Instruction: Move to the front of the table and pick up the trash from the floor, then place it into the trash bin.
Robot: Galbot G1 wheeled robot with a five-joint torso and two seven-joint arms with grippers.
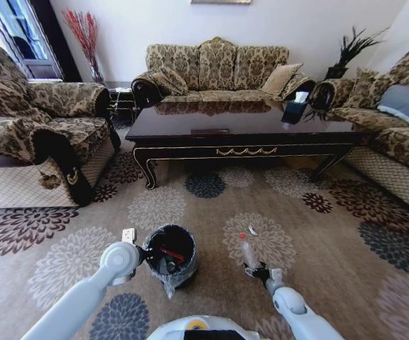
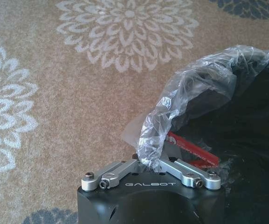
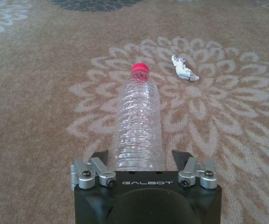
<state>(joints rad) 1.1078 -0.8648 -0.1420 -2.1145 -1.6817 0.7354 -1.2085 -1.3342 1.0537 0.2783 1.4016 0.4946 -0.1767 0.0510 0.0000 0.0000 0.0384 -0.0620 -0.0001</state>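
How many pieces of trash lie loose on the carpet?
2: a clear bottle between the right pincer's open fingers, and a crumpled scrap just beyond its red cap. The table may hide others.

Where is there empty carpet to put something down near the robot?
Open carpet lies to the robot's right, past the bottle and the small wrapper. More lies between the bin and the table. It is crowded close in: the left gripper is at the bin's liner, and the right gripper is around the bottle.
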